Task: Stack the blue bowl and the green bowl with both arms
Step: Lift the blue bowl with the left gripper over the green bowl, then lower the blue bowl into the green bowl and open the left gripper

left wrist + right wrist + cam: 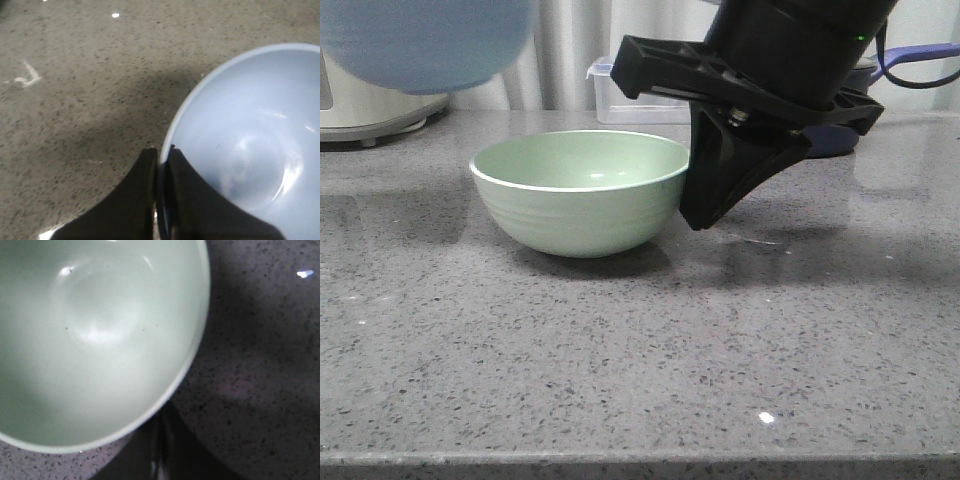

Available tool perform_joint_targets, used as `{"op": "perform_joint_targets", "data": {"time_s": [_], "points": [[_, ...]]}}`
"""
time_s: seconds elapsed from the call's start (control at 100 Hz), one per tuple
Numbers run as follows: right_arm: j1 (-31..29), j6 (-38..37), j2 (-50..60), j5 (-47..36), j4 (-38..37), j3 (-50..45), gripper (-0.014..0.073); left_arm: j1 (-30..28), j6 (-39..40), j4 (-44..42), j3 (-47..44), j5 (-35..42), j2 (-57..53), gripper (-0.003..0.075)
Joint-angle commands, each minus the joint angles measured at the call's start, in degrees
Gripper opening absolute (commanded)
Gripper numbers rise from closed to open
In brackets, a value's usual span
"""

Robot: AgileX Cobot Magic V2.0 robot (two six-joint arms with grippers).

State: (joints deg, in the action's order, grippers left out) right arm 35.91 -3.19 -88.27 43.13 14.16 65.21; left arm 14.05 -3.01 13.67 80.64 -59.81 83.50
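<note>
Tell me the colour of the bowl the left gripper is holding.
Pale periwinkle blue; the blue bowl shows best in the left wrist view.

I see even, soft light, white glints on the glossy surface (620,350), and the near blue bowl (420,40) blurred.
</note>
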Motion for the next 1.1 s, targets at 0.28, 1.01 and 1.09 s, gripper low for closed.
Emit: {"op": "perform_joint_targets", "data": {"time_s": [0.28,1.01,1.09], "points": [[0.0,0.2,1.9,-2.2,0.9,1.2,-0.008,8.8,0.9,2.5,5.6,0.9,5.0,-0.002],[0.0,0.2,1.9,-2.2,0.9,1.2,-0.008,13.1,0.9,3.3,5.6,1.5,7.7,-0.002],[0.0,0.2,1.9,-2.2,0.9,1.2,-0.008,13.1,0.8,3.3,5.6,1.5,7.7,0.0004]]}}
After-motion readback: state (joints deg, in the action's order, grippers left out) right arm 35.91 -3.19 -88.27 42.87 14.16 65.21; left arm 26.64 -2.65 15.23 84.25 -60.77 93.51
